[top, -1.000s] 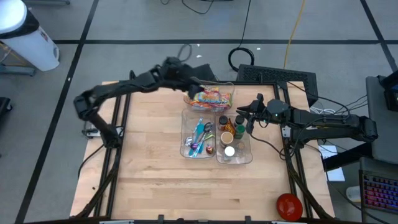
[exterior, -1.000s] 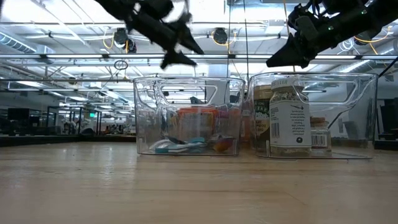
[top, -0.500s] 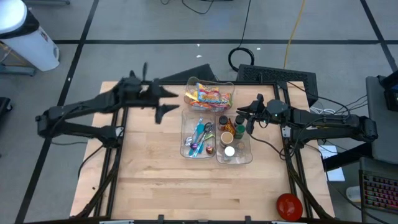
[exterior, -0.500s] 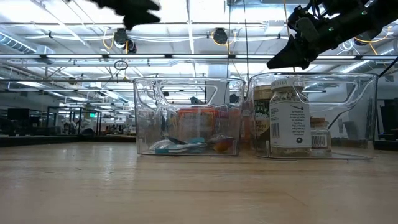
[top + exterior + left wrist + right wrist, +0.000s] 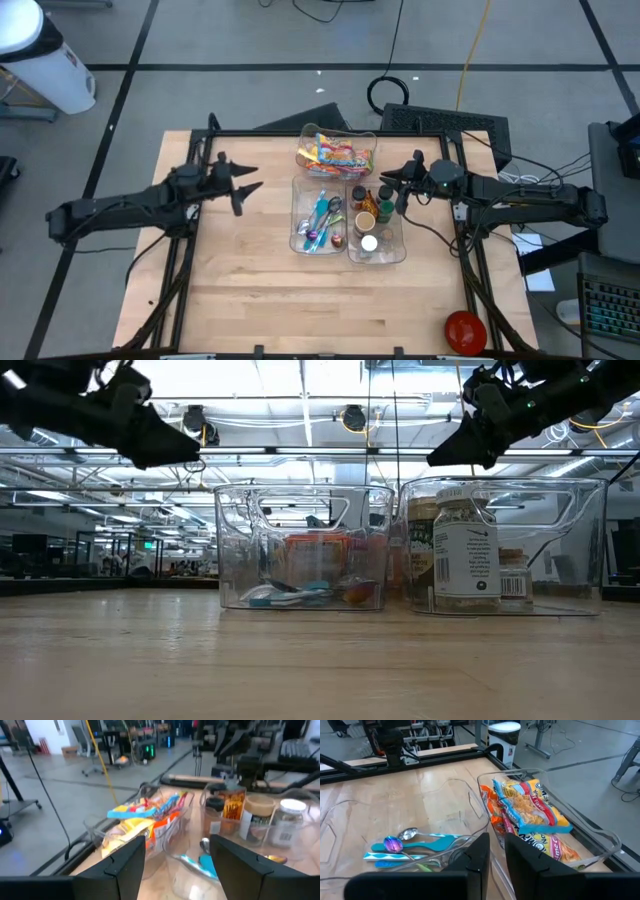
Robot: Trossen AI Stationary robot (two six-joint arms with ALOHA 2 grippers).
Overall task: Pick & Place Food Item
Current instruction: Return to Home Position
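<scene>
Left hand (image 5: 247, 186): raised over the left part of the bench (image 5: 260, 290), well apart from the bins; fingers (image 5: 125, 865) partly open, nothing between them; aimed toward the bins.
Right hand (image 5: 398, 192): raised above the far right edge of the jar bin (image 5: 402, 252); fingers (image 5: 479, 857) drawn together, only a slit between them, nothing held.
Noodle packs (image 5: 336, 157): piled inside the top transparent bin (image 5: 374, 148); blue noodle pack (image 5: 527, 810) uppermost, orange and yellow packs under and beside it.
Top transparent bin: at the far edge of the bench, touching the two nearer bins.
Utensil bin (image 5: 297, 238): nearer left of the cluster; holds coloured spoons (image 5: 322, 216).
Jar bin: nearer right, side by side with the utensil bin; holds upright jars (image 5: 368, 243).
Red object (image 5: 465, 330): at the near right corner of the bench, well apart from the bins.
</scene>
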